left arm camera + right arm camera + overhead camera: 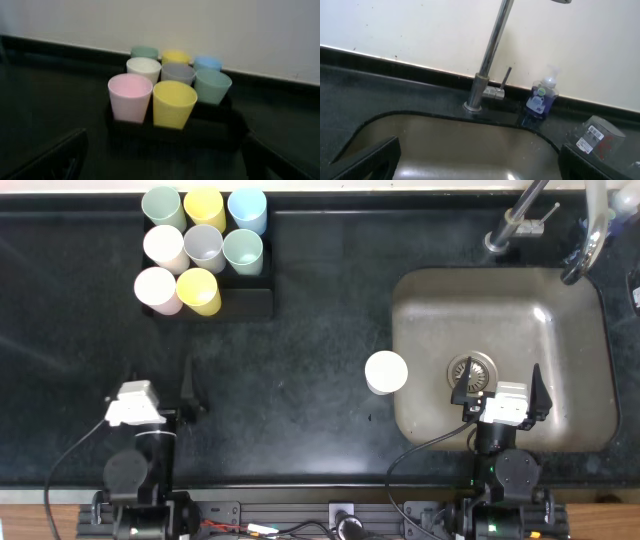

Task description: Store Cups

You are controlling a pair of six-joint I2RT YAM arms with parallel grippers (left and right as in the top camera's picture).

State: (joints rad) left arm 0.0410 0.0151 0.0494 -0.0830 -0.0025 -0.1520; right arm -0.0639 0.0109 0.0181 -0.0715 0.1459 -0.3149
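Since the lone cup [386, 372] stands just beside the sink [415, 295], I fear my right gripper [480, 157], released like my left gripper [162, 152], could knock it in.

Eight upright cups [172, 102] stand in a black tray [212, 131]

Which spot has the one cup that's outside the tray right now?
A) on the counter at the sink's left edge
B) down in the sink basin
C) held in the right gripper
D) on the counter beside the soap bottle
A: the white cup stands on the dark counter against the left rim of the sink, apart from the tray.
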